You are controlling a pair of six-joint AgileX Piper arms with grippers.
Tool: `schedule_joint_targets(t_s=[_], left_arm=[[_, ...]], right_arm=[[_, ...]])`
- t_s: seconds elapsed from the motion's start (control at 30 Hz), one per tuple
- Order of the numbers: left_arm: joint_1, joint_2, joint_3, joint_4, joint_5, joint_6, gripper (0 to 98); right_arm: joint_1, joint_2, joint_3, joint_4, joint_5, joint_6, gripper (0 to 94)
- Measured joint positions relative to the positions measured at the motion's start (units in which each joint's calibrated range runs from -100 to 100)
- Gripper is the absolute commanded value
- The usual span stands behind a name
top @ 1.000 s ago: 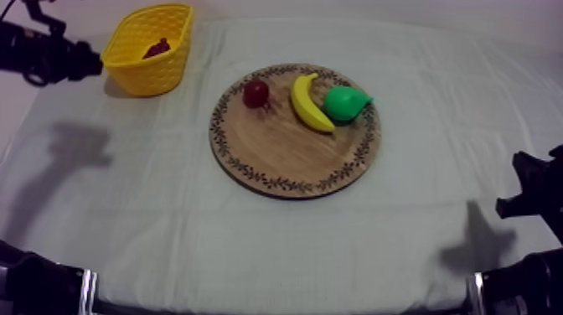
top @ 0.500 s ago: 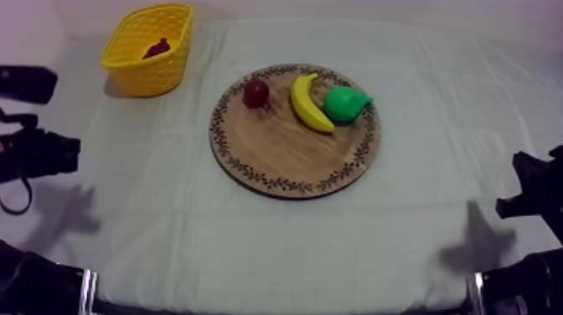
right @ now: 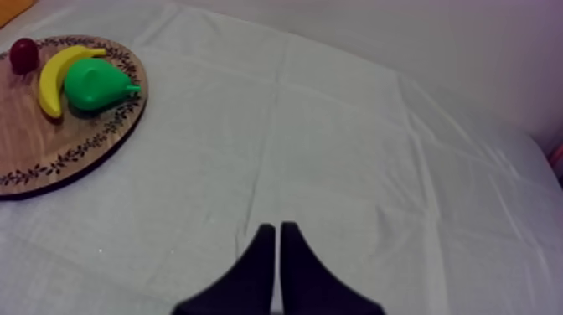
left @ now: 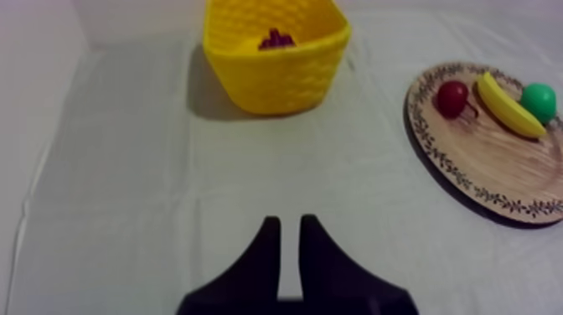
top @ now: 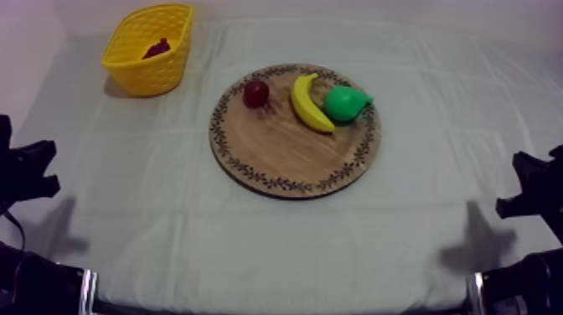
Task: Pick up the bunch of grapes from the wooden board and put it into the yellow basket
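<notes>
The bunch of grapes (top: 157, 48) (left: 275, 38), dark red, lies inside the yellow basket (top: 144, 63) (left: 276, 71) at the table's far left. The round wooden board (top: 285, 155) (left: 490, 172) (right: 50, 151) sits mid-table. My left gripper (top: 29, 170) (left: 285, 224) hangs well above the table at the left edge over bare cloth, well short of the basket; its fingers lie almost together, holding nothing. My right gripper (top: 524, 188) (right: 279, 228) is held well above the table at the right edge, fingers together as a narrow wedge.
On the board's far half lie a small red fruit (top: 255, 93) (left: 452, 98) (right: 23, 54), a banana (top: 309, 103) (left: 509, 105) (right: 55, 77) and a green pear (top: 345, 103) (left: 538, 100) (right: 96, 84). Grey-white cloth surrounds the board.
My left arm has drawn back from beside the basket at the upper left, along the left edge, still well above the table. The right arm and the fruit have not moved.
</notes>
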Motion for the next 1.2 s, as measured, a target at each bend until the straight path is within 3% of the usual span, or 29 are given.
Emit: schedule_joint_targets(t_s=[0.6, 0.7, 0.87, 1.03, 1.2], left_arm=[[-0.35, -12.93, 4.06, -1.65, -0.19, 0.77, 0.1], [-0.32, -13.04, 4.42, -3.35, 0.03, 2.37, 0.1], [-0.27, -13.04, 4.53, -6.4, 0.11, 7.73, 0.1], [-0.27, -13.04, 4.84, -6.92, 0.17, 11.15, 0.1], [-0.27, -13.04, 4.92, -7.08, 0.19, 11.87, 0.1]], right_arm=[[0.0, 0.0, 0.0, 0.0, 0.0, 0.0, 0.3], [0.0, 0.0, 0.0, 0.0, 0.0, 0.0, 0.3], [0.0, 0.0, 0.0, 0.0, 0.0, 0.0, 0.3], [0.0, 0.0, 0.0, 0.0, 0.0, 0.0, 0.3], [0.0, 0.0, 0.0, 0.0, 0.0, 0.0, 0.3]])
